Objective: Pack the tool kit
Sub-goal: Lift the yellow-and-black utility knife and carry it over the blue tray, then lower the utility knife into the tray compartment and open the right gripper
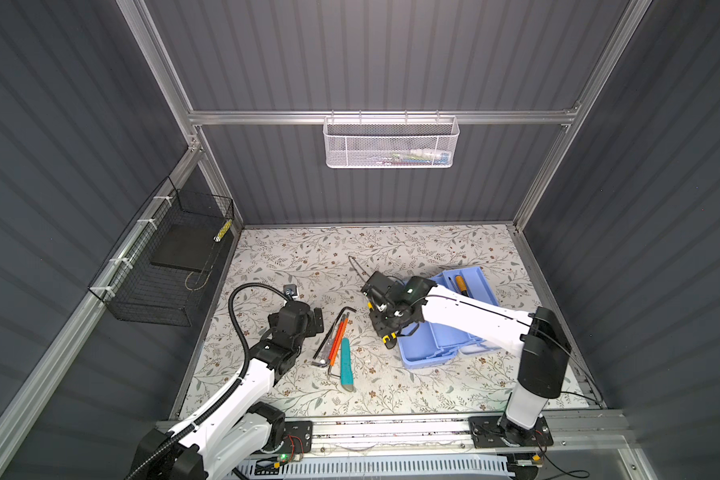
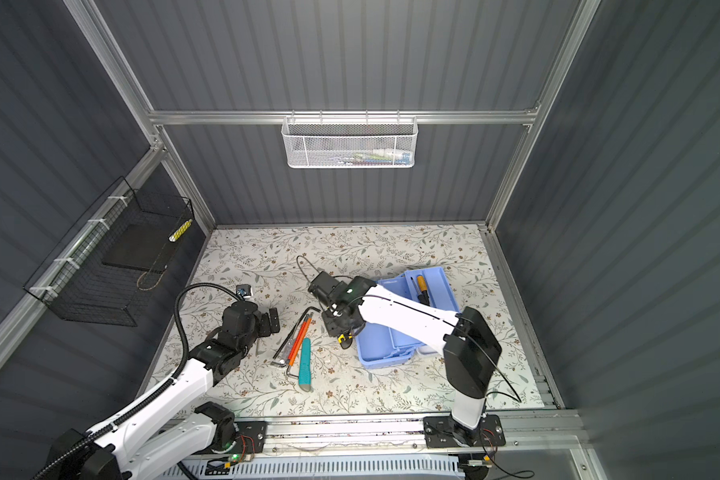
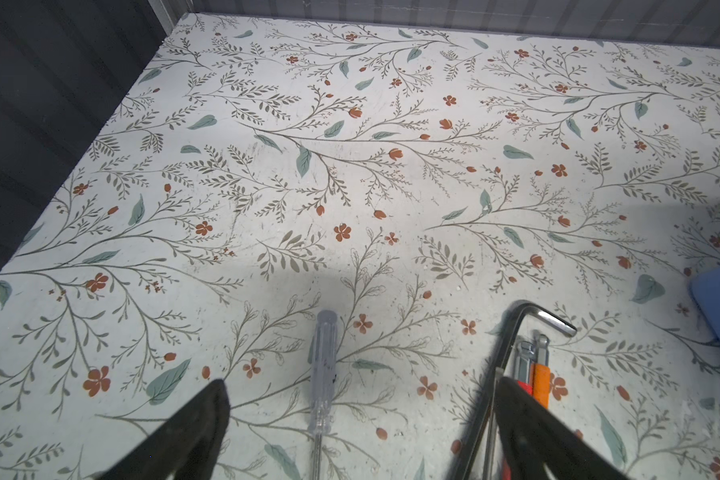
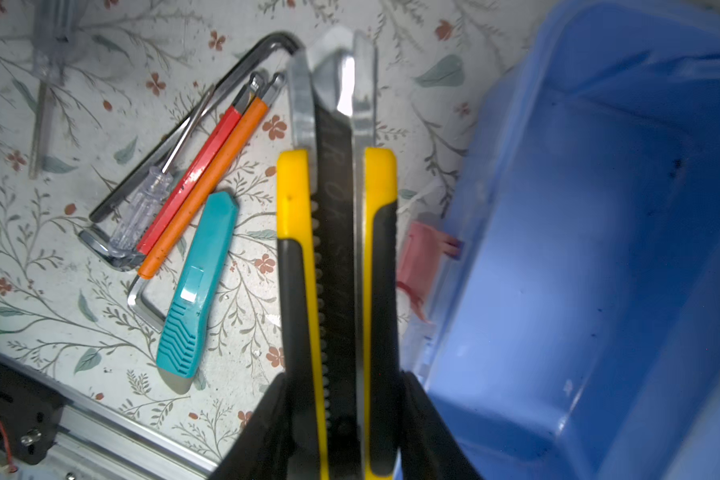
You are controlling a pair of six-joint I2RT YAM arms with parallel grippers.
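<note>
My right gripper is shut on a yellow and black utility knife, held just left of the tool kit's light-blue base, which stands open. In both top views this gripper hangs at the base's left rim. A blue tray behind it holds a yellow-handled screwdriver. A pink latch shows on the base's side. My left gripper is open, low over a clear-handled screwdriver that lies between its fingers. A teal knife, hex key and red and orange tools lie between the arms.
A white mesh basket hangs on the back wall. A black wire basket hangs on the left wall. A small black camera is mounted on the left gripper. The aluminium rail runs along the table's front edge.
</note>
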